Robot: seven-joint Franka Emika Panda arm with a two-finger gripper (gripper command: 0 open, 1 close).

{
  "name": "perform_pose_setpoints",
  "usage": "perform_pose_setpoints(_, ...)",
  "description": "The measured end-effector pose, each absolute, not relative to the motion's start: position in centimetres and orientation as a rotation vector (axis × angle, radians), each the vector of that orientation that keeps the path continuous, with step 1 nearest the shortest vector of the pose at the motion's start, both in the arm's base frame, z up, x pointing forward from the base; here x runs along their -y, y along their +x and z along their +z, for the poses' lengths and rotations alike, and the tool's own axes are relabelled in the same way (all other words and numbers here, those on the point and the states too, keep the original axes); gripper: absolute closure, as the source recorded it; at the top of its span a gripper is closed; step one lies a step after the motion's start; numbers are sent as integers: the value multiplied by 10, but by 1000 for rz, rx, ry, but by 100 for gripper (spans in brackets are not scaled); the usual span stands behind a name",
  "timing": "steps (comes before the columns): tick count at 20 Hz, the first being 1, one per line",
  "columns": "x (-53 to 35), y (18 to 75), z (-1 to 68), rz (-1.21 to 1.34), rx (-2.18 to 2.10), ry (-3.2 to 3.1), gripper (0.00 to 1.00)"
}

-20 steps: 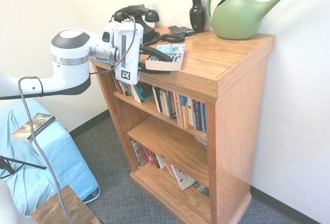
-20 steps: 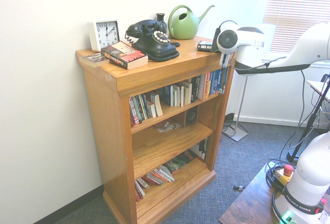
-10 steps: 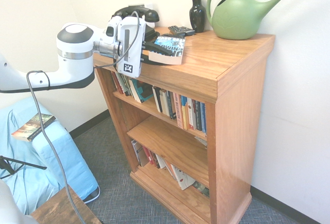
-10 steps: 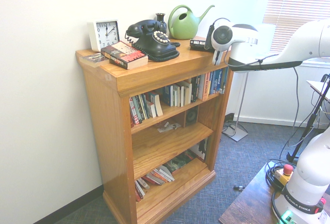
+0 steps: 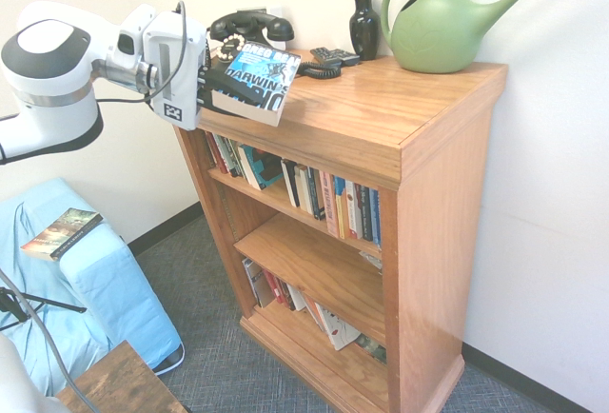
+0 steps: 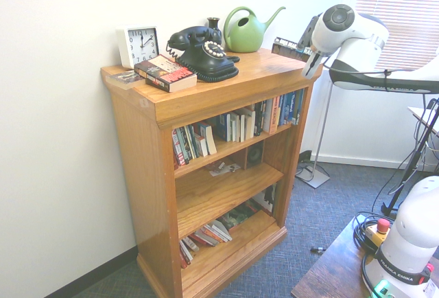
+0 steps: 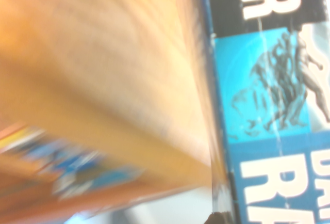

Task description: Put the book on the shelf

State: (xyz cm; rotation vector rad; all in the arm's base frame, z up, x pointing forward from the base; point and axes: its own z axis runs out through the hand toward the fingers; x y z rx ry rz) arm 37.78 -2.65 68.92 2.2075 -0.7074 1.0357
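There we were, jaws pinching the thick paperback (image 5: 255, 82) by its side, the book tilted up beside the bookcase's top front edge, and the upper shelf (image 5: 278, 206) lay below it, so our move had to go outward, then down!

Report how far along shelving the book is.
Picked up already: the blue-and-black "Darwin's Radio" paperback is gripped by the tool. In hand: it hangs tilted at the front edge of the oak bookcase's top. Left: lowering it and placing it on the honey-coloured upper inner shelf.
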Motion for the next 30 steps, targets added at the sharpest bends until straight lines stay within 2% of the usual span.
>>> perform_pose_setpoints(6, -33, 291, 635, 908, 834, 2477, 100)
perform_pose_setpoints(12, -72, 256, 563, 826, 885, 2639, 100)
perform_pose_setpoints(16, -65, 279, 521, 844, 897, 2692, 100)
perform_pose_setpoints(23, -63, 360, 474, 922, 792, 2755, 100)
perform_pose_setpoints(30, -129, 396, 506, 1092, 599, 2753, 100)
